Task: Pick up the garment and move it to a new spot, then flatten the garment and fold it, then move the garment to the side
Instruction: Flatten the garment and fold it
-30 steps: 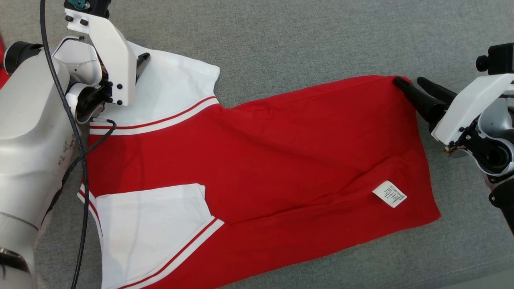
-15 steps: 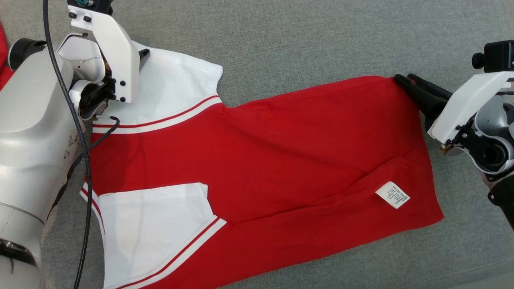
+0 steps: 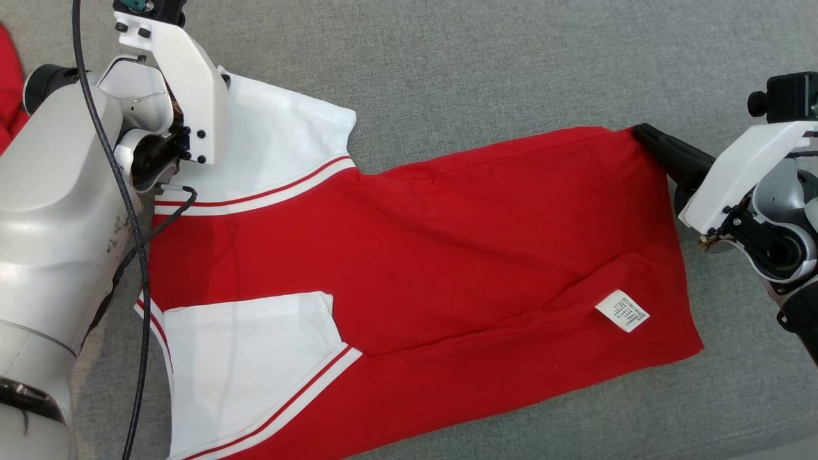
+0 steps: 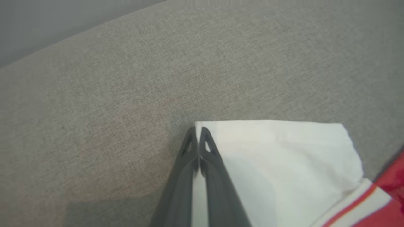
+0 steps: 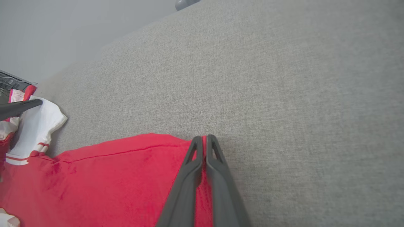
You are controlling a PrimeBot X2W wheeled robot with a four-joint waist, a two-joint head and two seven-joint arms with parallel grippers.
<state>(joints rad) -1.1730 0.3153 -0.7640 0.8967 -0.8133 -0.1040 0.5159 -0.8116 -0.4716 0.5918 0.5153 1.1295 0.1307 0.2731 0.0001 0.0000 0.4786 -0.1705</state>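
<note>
Out on the grey fabric surface (image 3: pixel 479 64) the garment (image 3: pixel 447 255) lies spread sideways, a red shirt with its white sleeves toward the robot's left and its hem (image 3: pixel 671 243) toward the right. And both grips are on! The left hand (image 4: pixel 198 134) has its fingers pressed together on the far corner of the upper white sleeve (image 4: pixel 277 148), a sliver of white cloth showing between them. The right hand (image 5: pixel 204 140) is pinching the far corner of the hem, red fabric caught between its fingers.

Both pinches sit along the far edge, so this looks like the start of a lift, either to carry the shirt or to fold that edge over toward the near side (hard to call which from here). Either way, the trick is to raise both hands together and level, keeping the cloth between them taut. The left pinch holds sleeve only, so the body may sag behind it; a slow rise would show whether it follows.

Watch the long creases running from the middle toward the care label (image 3: pixel 622 310). A gentle outward stretch should ease them. The lower sleeve (image 3: pixel 249 358) lies flat on the body; a jerk could flip it.
</note>
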